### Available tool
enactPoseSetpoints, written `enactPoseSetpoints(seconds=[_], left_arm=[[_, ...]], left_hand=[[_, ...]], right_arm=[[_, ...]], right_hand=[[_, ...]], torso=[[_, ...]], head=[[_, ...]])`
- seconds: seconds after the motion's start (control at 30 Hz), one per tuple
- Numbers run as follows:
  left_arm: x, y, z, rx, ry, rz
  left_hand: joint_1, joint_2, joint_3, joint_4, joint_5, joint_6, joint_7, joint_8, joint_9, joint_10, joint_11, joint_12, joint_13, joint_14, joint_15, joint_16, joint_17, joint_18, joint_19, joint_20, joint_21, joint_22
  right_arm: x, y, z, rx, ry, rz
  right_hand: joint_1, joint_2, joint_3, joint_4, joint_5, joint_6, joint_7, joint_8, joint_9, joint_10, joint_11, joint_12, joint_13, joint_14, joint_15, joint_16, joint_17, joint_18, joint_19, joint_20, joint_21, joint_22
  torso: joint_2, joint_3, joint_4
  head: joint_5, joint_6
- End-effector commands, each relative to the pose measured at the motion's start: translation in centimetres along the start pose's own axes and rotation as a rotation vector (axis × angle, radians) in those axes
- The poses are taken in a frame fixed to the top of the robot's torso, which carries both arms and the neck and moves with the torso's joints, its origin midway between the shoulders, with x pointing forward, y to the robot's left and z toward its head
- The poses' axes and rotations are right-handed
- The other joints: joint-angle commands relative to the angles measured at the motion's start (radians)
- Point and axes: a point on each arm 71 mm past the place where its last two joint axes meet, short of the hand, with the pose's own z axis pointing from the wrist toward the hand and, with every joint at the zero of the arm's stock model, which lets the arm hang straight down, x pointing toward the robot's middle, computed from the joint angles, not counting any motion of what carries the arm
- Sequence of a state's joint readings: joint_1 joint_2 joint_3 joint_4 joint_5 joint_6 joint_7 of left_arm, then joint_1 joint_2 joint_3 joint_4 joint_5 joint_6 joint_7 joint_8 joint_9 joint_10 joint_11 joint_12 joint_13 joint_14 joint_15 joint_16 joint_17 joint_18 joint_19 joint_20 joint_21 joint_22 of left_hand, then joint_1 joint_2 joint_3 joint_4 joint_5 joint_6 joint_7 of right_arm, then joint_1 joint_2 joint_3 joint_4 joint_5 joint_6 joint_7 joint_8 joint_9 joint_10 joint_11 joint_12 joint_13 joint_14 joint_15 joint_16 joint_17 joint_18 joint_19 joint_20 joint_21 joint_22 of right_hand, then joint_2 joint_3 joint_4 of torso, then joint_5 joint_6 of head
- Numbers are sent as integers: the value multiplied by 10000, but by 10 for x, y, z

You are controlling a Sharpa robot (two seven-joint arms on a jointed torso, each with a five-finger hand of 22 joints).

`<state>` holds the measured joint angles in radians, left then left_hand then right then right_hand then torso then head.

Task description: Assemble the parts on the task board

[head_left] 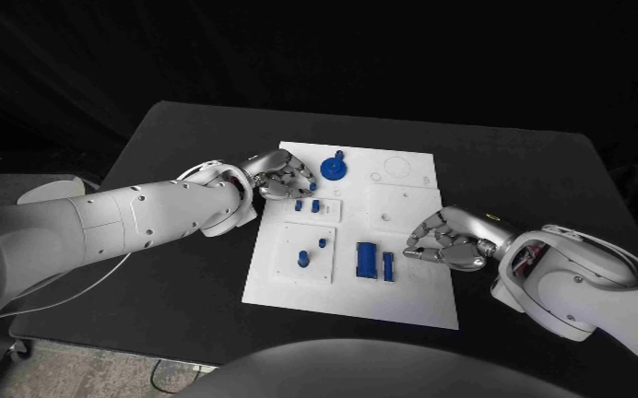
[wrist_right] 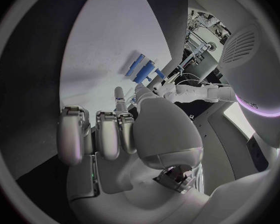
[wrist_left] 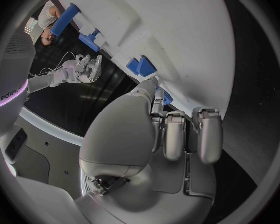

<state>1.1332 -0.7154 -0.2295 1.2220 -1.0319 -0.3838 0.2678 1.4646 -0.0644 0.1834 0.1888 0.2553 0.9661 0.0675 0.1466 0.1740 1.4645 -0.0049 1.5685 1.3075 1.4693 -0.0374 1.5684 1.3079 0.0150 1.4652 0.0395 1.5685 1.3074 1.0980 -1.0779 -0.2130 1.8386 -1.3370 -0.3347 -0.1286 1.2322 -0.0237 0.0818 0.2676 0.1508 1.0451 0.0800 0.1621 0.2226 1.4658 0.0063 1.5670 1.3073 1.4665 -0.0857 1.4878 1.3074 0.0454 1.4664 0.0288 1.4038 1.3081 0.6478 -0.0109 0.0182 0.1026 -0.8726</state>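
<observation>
White rectangular task board (head_left: 399, 297) lying flat at the middle of the black tabletop (head_left: 173, 140), long side running away from the robot. On it, a round blue disc part (head_left: 336, 169) seated near the far left corner; two small blue pegs (head_left: 309, 205) on a raised white sub-plate just nearer; two more small blue pieces (head_left: 313, 249) on a larger square sub-plate; a blue rectangular block (head_left: 366, 259) and a slim blue bar (head_left: 388, 265) side by side near the board's middle. Far right part of the board bare but for faint round outlines, so probably several seats unfilled; assembly judged partway at most, exact fit of each piece too small to tell. Left hand (head_left: 277, 177) over the board's far left edge, fingers curled in, touching or just beside the disc, a small blue peg held between the fingertips. Right hand (head_left: 445, 241) at the right edge, just beside the bar, fingers curled, apparently empty. Nothing blocking either approach.
</observation>
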Motion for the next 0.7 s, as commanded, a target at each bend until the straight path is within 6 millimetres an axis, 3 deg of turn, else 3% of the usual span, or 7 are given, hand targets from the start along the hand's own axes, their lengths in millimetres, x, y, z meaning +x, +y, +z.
enactPoseSetpoints(seconds=[0.03, 0.7], left_arm=[[1, 1, 0, -2, 106, -10], [-19, 14, -14, -277, -1063, 286]], left_hand=[[-1, -111, -64, -9, -59, -88, -2, -69, -17, 1063, 44, 23, 2633, 1015, 54, 24, 2629, -150, 1056, 76, 23, 2634], [30, -146, -115, 53, -35, -322, 123, -214, -45, 1063, 98, 23, 2633, 1015, 78, 24, 2629, -144, 1027, 112, 9, 2621]], right_arm=[[1, -1, 0, 67, 60, 5], [-2, 2, -1, -32, -234, -69]], right_hand=[[148, 0, 9, -71, -34, 34, 17, 9, 13, 1050, 9, 38, 2634, 722, 75, -23, 863, -53, 362, 48, -57, 2100], [340, -1, 3, -230, 126, -170, 44, -123, 7, 1050, 32, 38, 2634, 721, 85, -30, 844, -52, 359, 54, -63, 2098]], torso=[[-2, 0, 0], [-1, -3, 8]], head=[[7, 0], [40, 0]])
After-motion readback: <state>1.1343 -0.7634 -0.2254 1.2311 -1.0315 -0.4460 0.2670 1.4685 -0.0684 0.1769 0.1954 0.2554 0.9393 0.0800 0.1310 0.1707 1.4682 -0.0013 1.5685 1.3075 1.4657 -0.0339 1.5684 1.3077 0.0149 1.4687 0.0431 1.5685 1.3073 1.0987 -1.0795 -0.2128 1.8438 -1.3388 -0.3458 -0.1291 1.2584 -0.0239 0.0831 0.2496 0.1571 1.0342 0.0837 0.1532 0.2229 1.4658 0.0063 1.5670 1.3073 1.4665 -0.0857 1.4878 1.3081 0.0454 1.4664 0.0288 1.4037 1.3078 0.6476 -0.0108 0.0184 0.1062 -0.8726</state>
